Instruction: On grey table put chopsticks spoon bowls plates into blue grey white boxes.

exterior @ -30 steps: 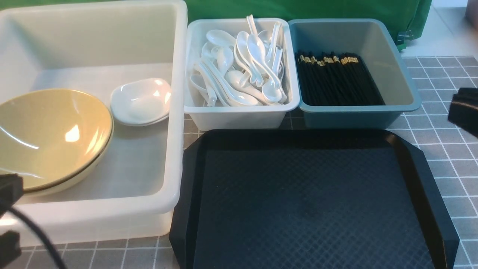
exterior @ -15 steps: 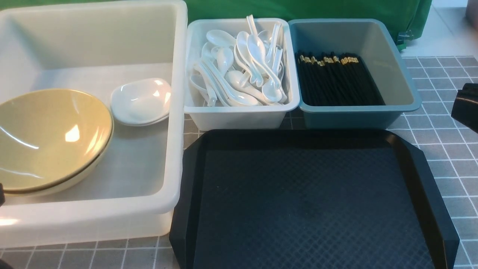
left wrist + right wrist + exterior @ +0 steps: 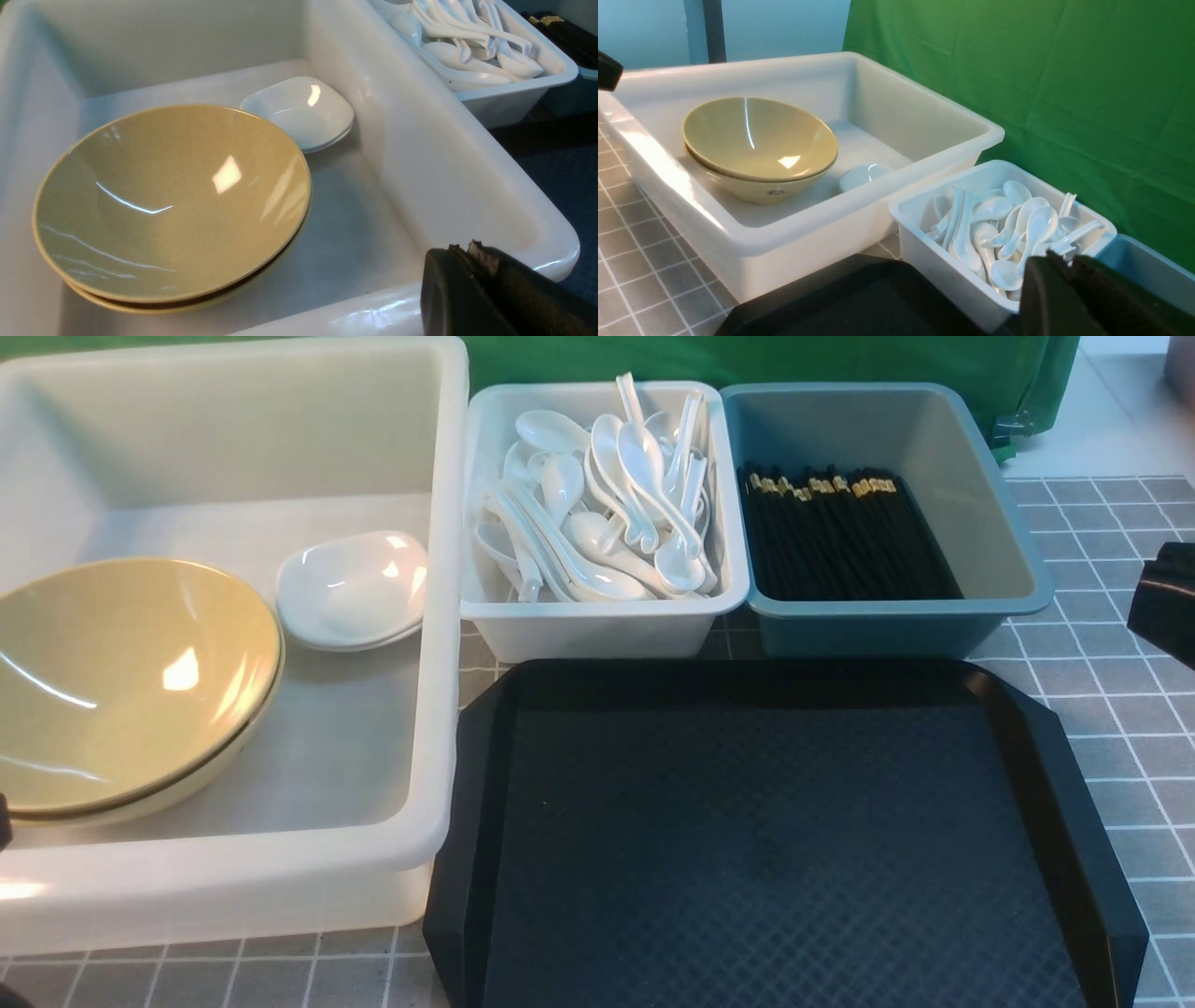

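Observation:
Two stacked beige bowls [image 3: 121, 681] and stacked small white plates [image 3: 353, 588] lie in the large translucent white box [image 3: 439, 616]. Several white spoons [image 3: 607, 513] fill the small white box [image 3: 597, 625]. Black chopsticks [image 3: 840, 537] lie in the blue-grey box [image 3: 1018, 551]. My left gripper [image 3: 465, 252] is shut and empty, over the big box's near rim; the bowls [image 3: 173, 200] and plates [image 3: 299, 109] show beyond it. My right gripper [image 3: 1059, 261] is shut and empty, off to the right of the chopstick box; in the front view it shows at the right edge [image 3: 1162, 602].
A black diamond-textured tray [image 3: 775, 840] with nothing on it lies in front of the two small boxes. The grey grid table [image 3: 1102, 653] shows to the right and along the front. A green cloth [image 3: 747, 359] hangs behind the boxes.
My left arm and its cable have pulled back out of the front view's lower left. My right gripper has hardly moved. The dishes have not moved.

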